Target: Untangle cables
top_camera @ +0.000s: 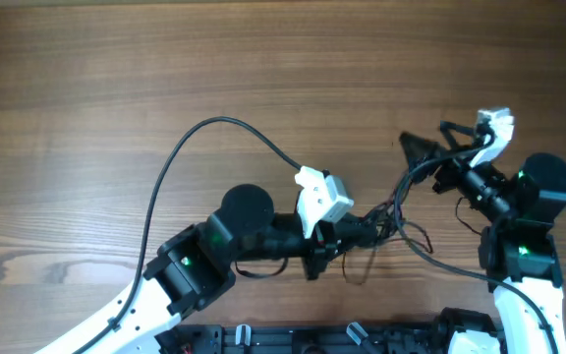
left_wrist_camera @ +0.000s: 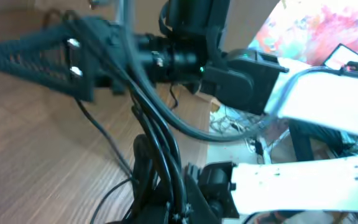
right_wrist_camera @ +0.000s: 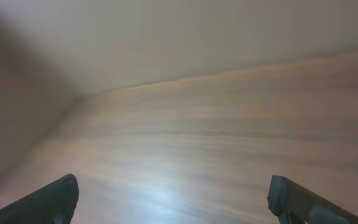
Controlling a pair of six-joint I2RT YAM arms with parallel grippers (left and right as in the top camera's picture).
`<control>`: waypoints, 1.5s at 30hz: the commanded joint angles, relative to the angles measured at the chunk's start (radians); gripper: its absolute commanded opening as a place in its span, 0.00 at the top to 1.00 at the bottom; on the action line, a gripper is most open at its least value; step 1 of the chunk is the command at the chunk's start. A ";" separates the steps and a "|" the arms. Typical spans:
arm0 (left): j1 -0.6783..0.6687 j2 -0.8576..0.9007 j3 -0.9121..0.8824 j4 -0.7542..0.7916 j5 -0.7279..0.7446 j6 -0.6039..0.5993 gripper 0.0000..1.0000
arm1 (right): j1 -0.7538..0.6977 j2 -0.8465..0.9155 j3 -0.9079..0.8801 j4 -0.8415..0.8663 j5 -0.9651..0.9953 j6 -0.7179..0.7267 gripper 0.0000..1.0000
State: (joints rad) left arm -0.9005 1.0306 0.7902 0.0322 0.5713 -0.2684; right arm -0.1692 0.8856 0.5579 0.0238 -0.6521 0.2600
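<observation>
The cables (top_camera: 397, 218) are thin black cords in a small tangle at the table's middle right, with loose loops trailing toward the front (top_camera: 360, 269). My left gripper (top_camera: 369, 232) is shut on the tangle. In the left wrist view the cords (left_wrist_camera: 160, 143) rise out of its jaws (left_wrist_camera: 185, 208) toward the upper left. My right gripper (top_camera: 428, 146) is open, above and to the right of the tangle, and holds nothing. It also shows in the left wrist view (left_wrist_camera: 36, 56). The right wrist view shows its two fingers far apart (right_wrist_camera: 176, 199) over bare wood.
A thicker black arm cable (top_camera: 195, 138) arcs over the wooden table (top_camera: 116, 79) left of centre. Another thick arm cable (top_camera: 440, 258) curves beside the right arm. The arm bases sit along the front edge (top_camera: 362, 339).
</observation>
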 commanded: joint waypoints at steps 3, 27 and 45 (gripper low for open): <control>0.043 -0.036 0.003 -0.095 0.086 -0.002 0.96 | -0.014 0.008 0.005 -0.071 0.453 0.001 0.00; 0.557 -0.216 0.003 -0.353 0.052 -0.002 0.96 | -0.015 0.008 0.005 -0.212 0.900 -0.050 0.00; 0.684 -0.216 0.003 -0.440 0.113 -0.035 0.96 | -0.014 0.007 0.005 -0.174 -0.341 -0.496 0.00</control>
State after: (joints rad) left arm -0.2085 0.8299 0.7902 -0.4198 0.6350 -0.2909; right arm -0.1833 0.8875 0.5579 -0.1635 -0.6827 -0.1627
